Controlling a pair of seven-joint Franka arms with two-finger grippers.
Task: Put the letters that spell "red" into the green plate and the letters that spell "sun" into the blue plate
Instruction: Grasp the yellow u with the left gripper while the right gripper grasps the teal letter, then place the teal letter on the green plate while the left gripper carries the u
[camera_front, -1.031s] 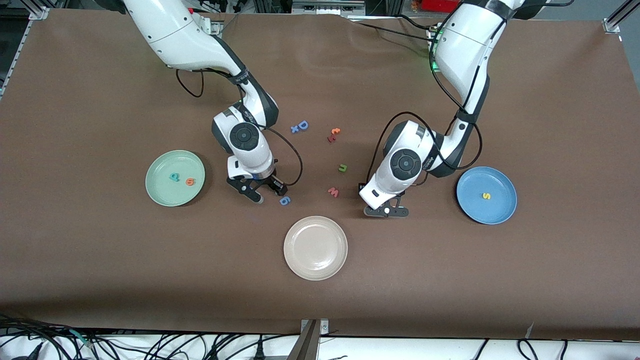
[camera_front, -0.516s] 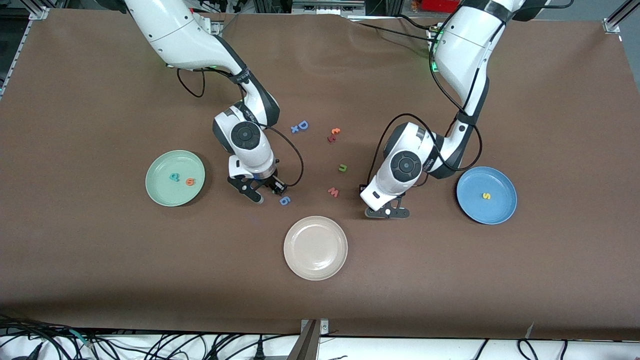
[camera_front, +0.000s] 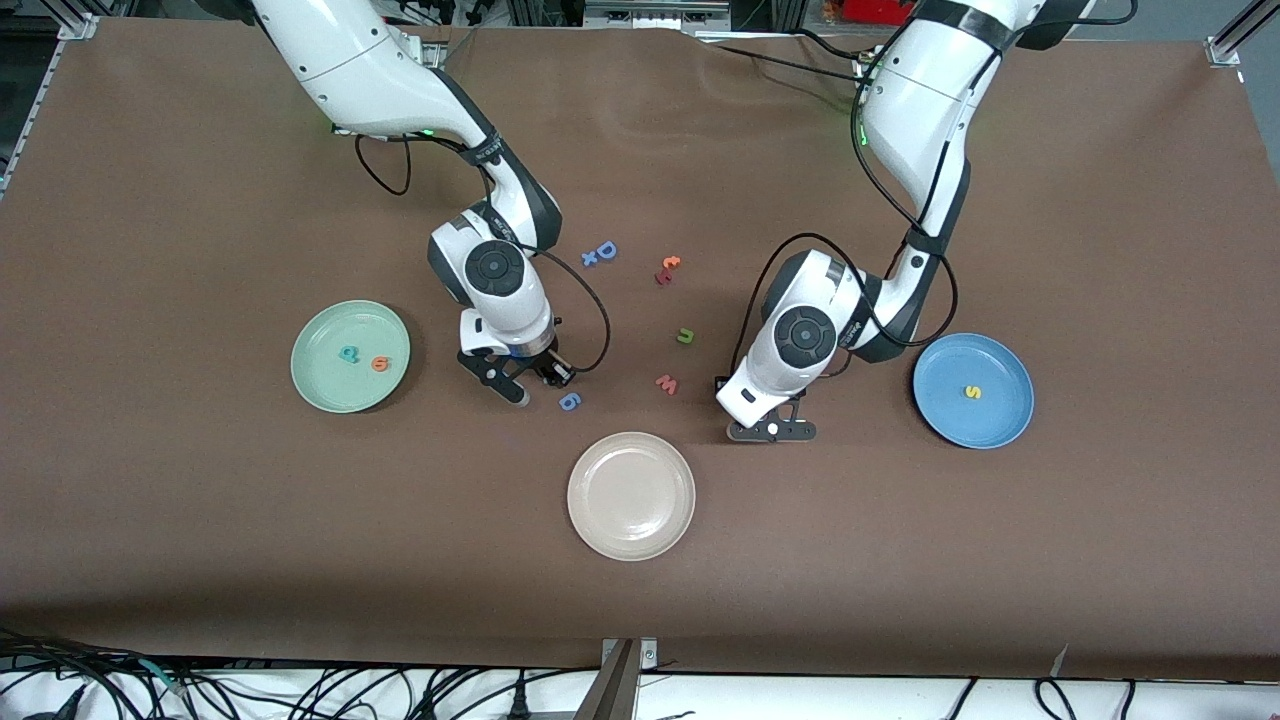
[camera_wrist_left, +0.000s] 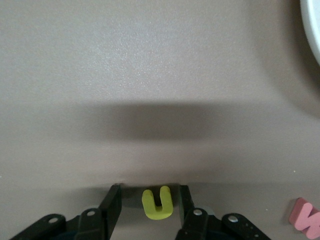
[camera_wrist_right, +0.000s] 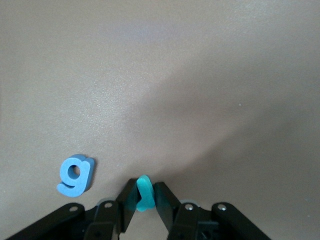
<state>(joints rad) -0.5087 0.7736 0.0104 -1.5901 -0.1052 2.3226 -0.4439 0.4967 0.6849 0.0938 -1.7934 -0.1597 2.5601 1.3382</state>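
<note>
While the beige-white plate (camera_front: 631, 495) lies nearest the front camera on the brown surface (camera_front: 200, 520), every other thing sits farther from that camera than it does. The left hand (camera_front: 770, 431) is down at the surface just past the beige-white plate, toward the left arm's end; in the left wrist view its fingers (camera_wrist_left: 111, 204) stand part-open on either side of the yellow "u" (camera_wrist_left: 157, 202), a gap showing on each side, so nothing is gripped. The right hand (camera_front: 530, 385) is low toward the right arm's end, farther from the camera than the beige-white plate, its fingers (camera_wrist_right: 162, 200) pinched shut on the teal "r" (camera_wrist_right: 143, 194). Just beside that hand lies the blue "g" piece (camera_front: 569, 401), flat on the surface.

Farther back than the beige-white plate, the pink-red "w" (camera_front: 667, 384) lies between the two hands, and the green "u" (camera_front: 685, 336) lies farther back again. The green plate (camera_front: 325, 385) sits toward the right arm's end and holds the teal "d" (camera_front: 348, 353) and the orange "e" (camera_front: 380, 363) side by side. The blue plate (camera_front: 1000, 420) sits toward the left arm's end with the yellow "s" (camera_front: 971, 391) in it. Farthest back lie an orange-and-red pair of pieces (camera_front: 667, 269) and the blue capital "D" (camera_front: 605, 250) with a small blue cross piece (camera_front: 590, 259) touching it.
</note>
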